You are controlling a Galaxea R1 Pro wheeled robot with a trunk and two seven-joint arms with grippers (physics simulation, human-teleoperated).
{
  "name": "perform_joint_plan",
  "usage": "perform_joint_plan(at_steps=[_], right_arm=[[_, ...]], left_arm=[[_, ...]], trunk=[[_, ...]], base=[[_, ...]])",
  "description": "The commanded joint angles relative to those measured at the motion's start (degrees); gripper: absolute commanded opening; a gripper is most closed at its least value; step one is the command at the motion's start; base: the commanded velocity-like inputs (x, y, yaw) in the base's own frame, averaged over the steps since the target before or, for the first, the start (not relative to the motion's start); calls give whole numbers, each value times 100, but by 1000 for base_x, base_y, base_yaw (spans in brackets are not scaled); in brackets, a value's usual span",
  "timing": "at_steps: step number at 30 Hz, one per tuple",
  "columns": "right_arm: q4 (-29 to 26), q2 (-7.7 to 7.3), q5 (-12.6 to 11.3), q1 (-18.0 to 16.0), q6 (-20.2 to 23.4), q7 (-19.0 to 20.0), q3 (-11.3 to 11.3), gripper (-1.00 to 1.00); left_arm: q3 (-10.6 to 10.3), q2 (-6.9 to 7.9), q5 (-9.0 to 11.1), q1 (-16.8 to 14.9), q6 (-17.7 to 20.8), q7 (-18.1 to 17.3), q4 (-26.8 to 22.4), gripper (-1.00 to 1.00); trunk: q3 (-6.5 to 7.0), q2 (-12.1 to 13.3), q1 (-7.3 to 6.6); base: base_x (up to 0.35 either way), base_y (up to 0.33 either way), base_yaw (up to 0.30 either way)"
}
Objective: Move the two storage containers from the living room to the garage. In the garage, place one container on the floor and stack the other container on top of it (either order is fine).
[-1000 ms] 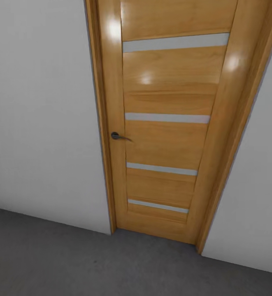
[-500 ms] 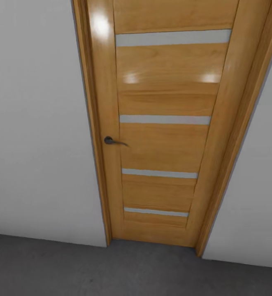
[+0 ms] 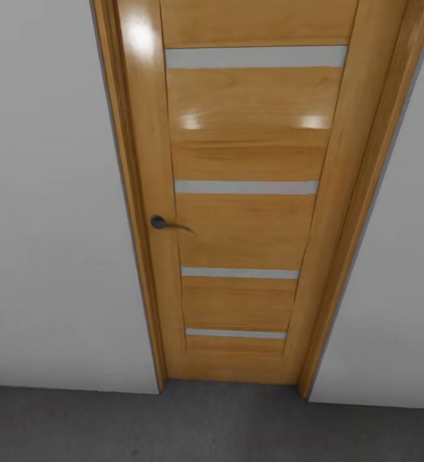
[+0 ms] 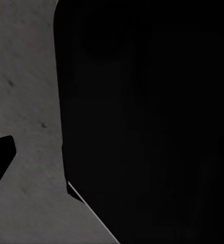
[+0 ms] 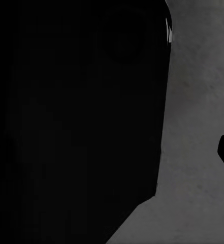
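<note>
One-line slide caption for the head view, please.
Head camera faces a closed wooden door with a dark lever handle, set in pale walls above grey concrete floor.

Door cut off above; wrist views largely blacked out

The wooden door [image 3: 250, 192] runs past the head view's top edge. In both wrist views a black, featureless mass hides most of the floor [image 4: 25, 101], and what that mass is cannot be told.
</note>
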Motion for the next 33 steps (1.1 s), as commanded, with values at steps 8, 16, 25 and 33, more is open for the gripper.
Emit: perform_joint_plan(at_steps=[8, 16, 25, 33], right_arm=[[-1, 1, 3, -3, 7, -4, 1, 100], [-1, 1, 5, -3, 7, -4, 1, 100], [-1, 1, 5, -3, 7, -4, 1, 100], [-1, 1, 5, -3, 7, -4, 1, 100]], left_arm=[[7, 0, 6, -2, 3, 3, -1, 100], [5, 0, 6, -2, 3, -7, -1, 100], [4, 0, 6, -2, 5, -2, -1, 100], [5, 0, 6, -2, 7, -7, -1, 100]], trunk=[[-5, -2, 2], [24, -2, 2], [100, -2, 2], [171, -2, 2]], base=[[226, 153, -3], [33, 23, 0], [2, 1, 0], [0, 0, 0]])
